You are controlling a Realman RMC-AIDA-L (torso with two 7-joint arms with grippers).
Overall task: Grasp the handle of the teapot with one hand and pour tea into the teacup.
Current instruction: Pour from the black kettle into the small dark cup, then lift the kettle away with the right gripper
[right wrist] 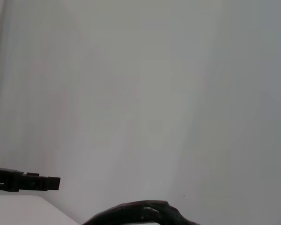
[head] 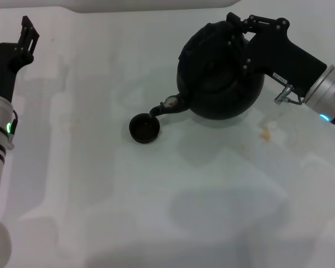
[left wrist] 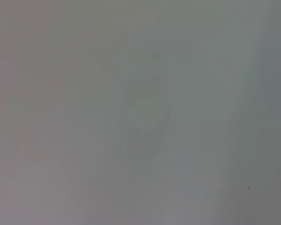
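Note:
The matte-black teapot [head: 218,78] hangs tilted over the white table at the back right in the head view. Its short spout [head: 166,106] points down to the left, and the tip sits just above the rim of the small black teacup [head: 144,128]. My right gripper [head: 243,40] reaches in from the right and is shut on the handle [head: 209,30] at the pot's top. No tea can be made out at the spout or in the cup. My left gripper [head: 10,34] is parked at the far left, open, well away from both.
The white table [head: 173,212] runs to the front and left of the cup. A small brownish stain [head: 265,132] lies right of the teapot. The left wrist view shows only a blank, pale backdrop. A dark curved piece [right wrist: 140,213] shows low in the right wrist view.

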